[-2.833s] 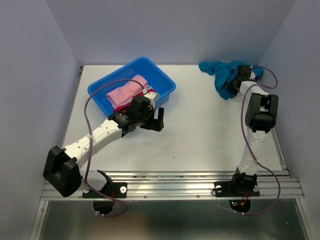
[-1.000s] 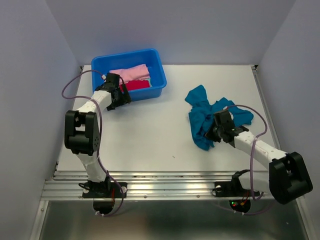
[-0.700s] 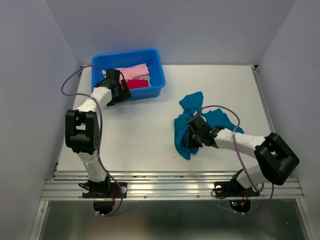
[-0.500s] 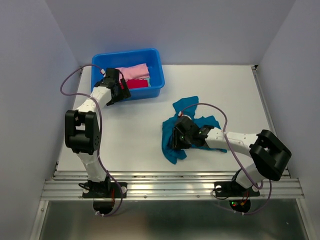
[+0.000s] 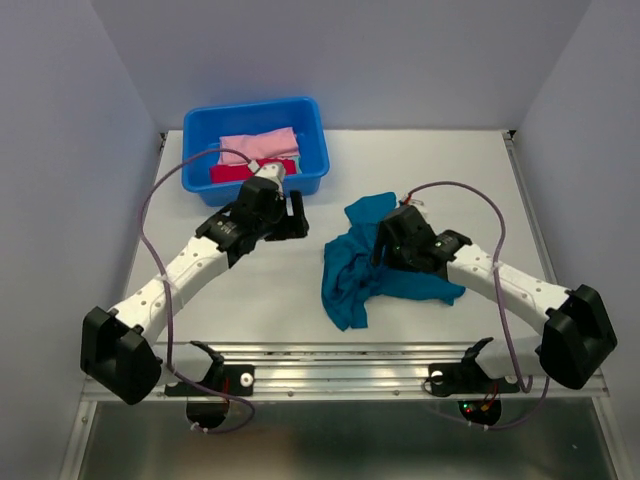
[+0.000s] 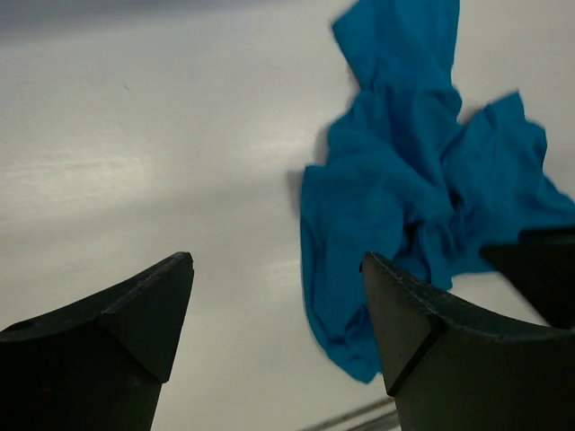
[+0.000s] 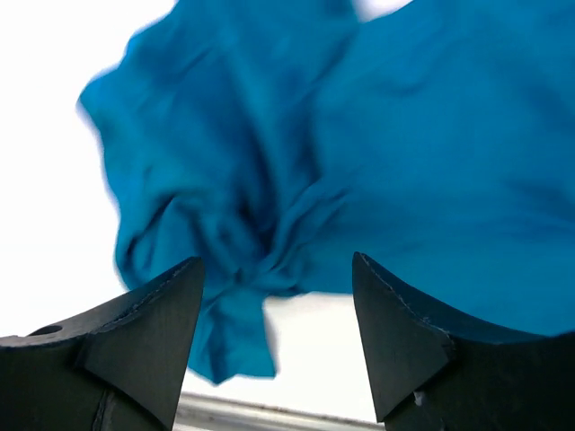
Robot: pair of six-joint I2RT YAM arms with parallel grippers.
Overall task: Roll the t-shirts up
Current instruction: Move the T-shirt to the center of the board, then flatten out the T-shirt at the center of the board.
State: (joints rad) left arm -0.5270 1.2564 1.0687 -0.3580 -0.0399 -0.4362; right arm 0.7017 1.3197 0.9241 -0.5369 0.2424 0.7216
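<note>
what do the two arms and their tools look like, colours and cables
The left arm and right arm have white tubular links and bulky black joints; a thin purple cable loops along each. The left tool and right tool each have two matte black wedge-shaped fingers.

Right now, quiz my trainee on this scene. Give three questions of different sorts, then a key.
1. True or false: the teal shirt lies spread flat.
2. What is in the tub?
A) a pink cloth and a red cloth
B) a green towel
C) nothing
3. Fill in: the left tool and the right tool are both ____ (open or shut).

Key:
1. False. It is crumpled.
2. A.
3. Open. Neither holds anything.
</note>
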